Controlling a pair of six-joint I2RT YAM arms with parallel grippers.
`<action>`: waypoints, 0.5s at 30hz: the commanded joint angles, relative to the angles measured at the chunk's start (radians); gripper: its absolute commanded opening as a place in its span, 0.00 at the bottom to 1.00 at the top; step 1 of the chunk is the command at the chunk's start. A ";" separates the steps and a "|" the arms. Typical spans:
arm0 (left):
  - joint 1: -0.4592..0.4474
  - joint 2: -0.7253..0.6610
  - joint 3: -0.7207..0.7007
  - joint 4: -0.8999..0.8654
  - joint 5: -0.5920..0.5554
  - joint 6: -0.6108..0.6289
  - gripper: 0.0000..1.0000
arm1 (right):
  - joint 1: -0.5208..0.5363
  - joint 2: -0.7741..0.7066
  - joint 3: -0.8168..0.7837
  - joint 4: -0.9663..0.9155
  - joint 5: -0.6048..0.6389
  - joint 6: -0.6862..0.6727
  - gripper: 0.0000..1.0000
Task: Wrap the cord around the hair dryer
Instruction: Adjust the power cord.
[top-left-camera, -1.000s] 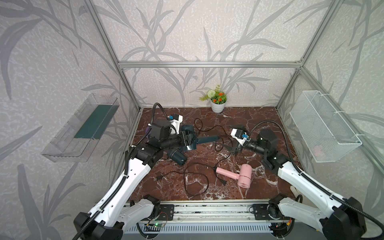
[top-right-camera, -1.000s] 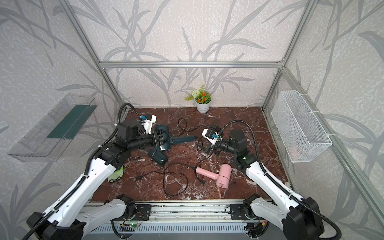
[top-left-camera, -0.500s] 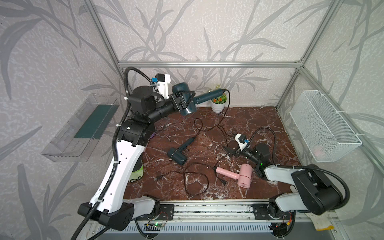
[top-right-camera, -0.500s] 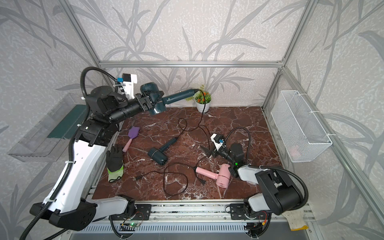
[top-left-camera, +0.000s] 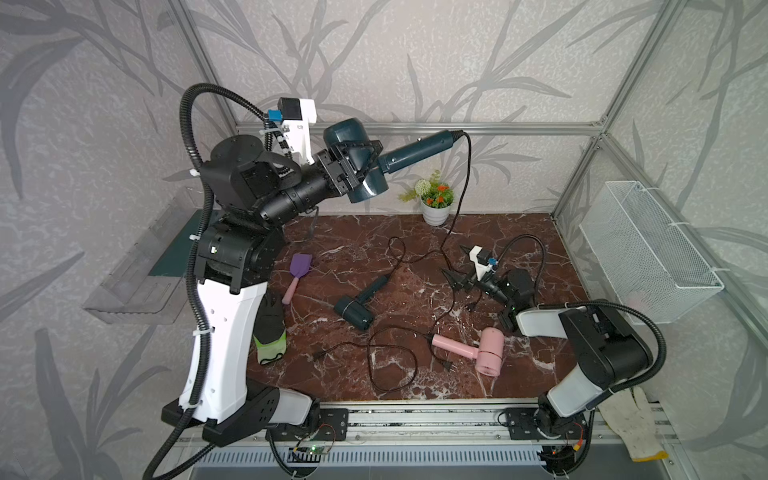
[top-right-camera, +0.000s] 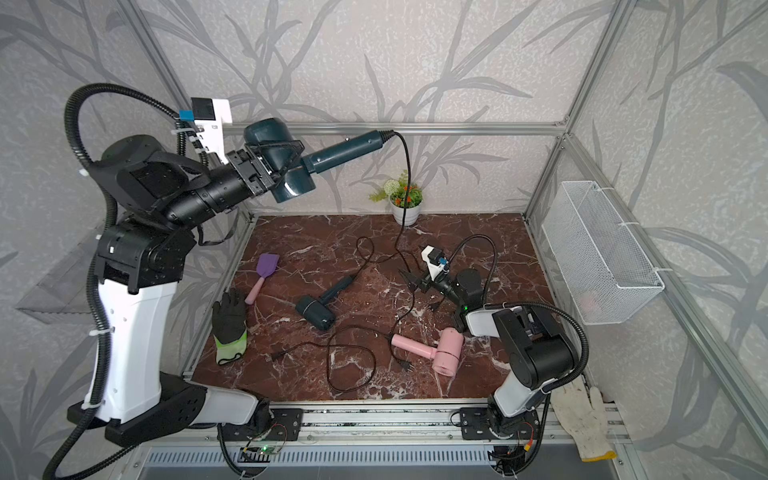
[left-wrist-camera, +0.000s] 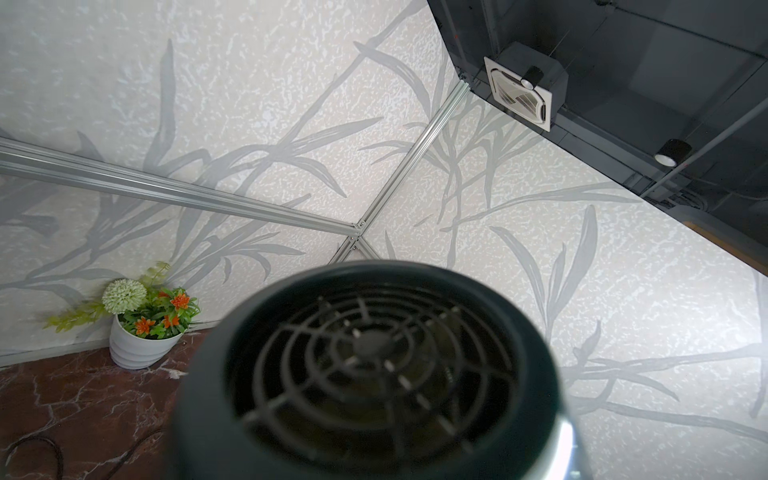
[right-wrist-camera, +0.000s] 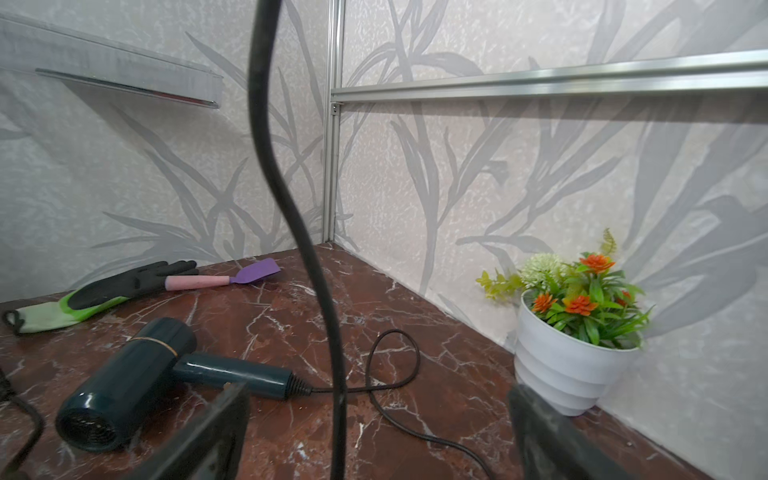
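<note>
red marble tabletop (top-left-camera: 519, 232) lies well below the teal hair dryer (top-left-camera: 415, 151), which the left gripper (top-left-camera: 353, 166) clamps by the barrel and holds aloft, likely so its cord (top-left-camera: 468, 174) hangs free between the wide-spread jaws of the low right gripper (top-left-camera: 455, 280).

1. No text, label, brand name, number or sign can be read in any of the views.
</note>
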 joint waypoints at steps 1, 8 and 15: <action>0.006 0.021 0.065 -0.002 -0.023 0.015 0.00 | 0.006 -0.074 -0.079 0.009 -0.007 0.056 0.97; 0.010 0.057 0.087 0.054 -0.010 -0.016 0.00 | 0.101 -0.244 -0.122 -0.391 0.048 -0.045 0.96; 0.019 0.061 0.114 0.080 -0.006 -0.040 0.00 | 0.103 -0.126 -0.071 -0.388 0.149 -0.015 0.96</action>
